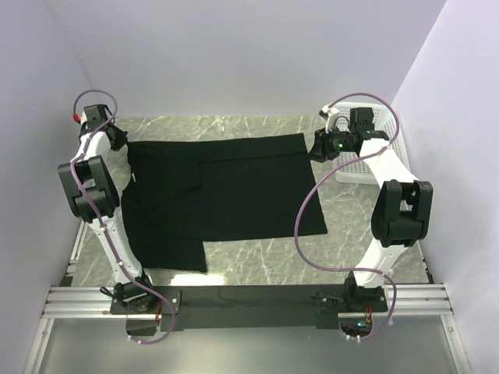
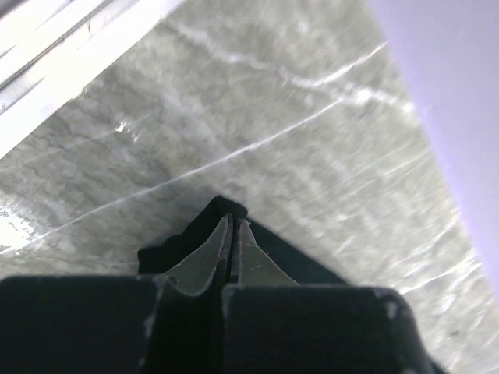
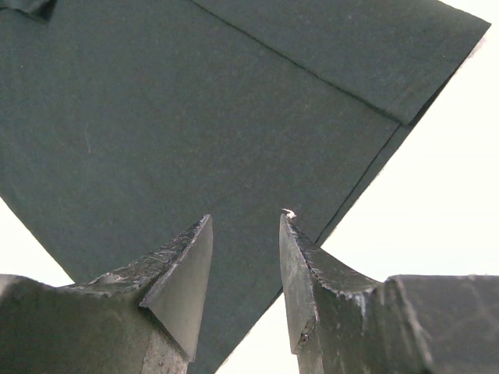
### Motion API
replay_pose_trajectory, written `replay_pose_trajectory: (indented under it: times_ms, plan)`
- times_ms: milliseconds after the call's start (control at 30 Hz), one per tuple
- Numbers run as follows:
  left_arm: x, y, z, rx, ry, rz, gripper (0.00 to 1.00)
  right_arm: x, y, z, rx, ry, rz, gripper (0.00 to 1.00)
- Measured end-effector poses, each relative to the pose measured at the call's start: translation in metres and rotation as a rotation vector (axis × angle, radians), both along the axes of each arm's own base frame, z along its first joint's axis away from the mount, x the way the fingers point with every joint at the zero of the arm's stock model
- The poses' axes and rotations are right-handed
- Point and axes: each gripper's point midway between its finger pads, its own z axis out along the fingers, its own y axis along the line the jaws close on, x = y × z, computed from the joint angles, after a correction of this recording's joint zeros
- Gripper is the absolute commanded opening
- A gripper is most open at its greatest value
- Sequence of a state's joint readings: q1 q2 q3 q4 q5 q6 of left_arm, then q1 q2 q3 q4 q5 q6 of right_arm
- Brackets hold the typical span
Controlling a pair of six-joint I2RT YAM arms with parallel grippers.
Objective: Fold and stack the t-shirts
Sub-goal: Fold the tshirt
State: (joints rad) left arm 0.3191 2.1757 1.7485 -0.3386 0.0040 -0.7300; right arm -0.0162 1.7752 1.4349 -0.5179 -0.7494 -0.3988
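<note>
Across the table [image 1: 265, 269] the t-shirt [image 1: 234, 187] lies lengthwise left-to-right, hem rightward

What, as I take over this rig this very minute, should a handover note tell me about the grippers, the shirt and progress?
Left gripper: shut, apparently pinching the far-left corner of the t-shirt.
Right gripper: open, holding nothing, above the shirt's far-right corner, beside the white basket.
Shirt: spread mostly flat on the table, a few creases on its left side.
Done: shirt laid out, one corner gripped.
Left: grip the right corner, make the folds, stack it.
</note>
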Motion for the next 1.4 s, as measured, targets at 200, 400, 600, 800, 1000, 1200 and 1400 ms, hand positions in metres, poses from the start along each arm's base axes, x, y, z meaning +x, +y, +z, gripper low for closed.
replay_pose_trajectory:
  times_ms: [200,400,600,800,1000,1200,1400]
  plan:
    - [0.007,0.006,0.014,-0.003,-0.036,0.062,0.04,0.000,0.000,0.000,0.000,0.000,0.000,0.47]
    - [0.023,0.018,0.028,0.034,-0.057,0.081,0.27,0.000,0.000,0.000,0.000,0.000,0.000,0.47]
    - [0.014,0.035,0.021,0.094,0.001,0.110,0.48,0.000,0.000,0.000,0.000,-0.001,0.001,0.47]
    - [0.007,0.027,0.010,0.064,0.002,0.004,0.48,0.000,0.000,-0.001,-0.004,0.001,-0.002,0.47]
    - [-0.004,-0.005,-0.010,-0.055,-0.002,-0.137,0.44,0.020,0.002,-0.008,-0.041,0.013,-0.008,0.47]
    - [0.001,-0.015,-0.005,-0.080,-0.031,-0.175,0.44,0.064,0.017,-0.019,-0.170,-0.012,0.016,0.47]
    - [0.001,-0.011,-0.004,-0.083,-0.039,-0.168,0.43,0.102,0.014,-0.033,-0.320,-0.053,0.007,0.46]
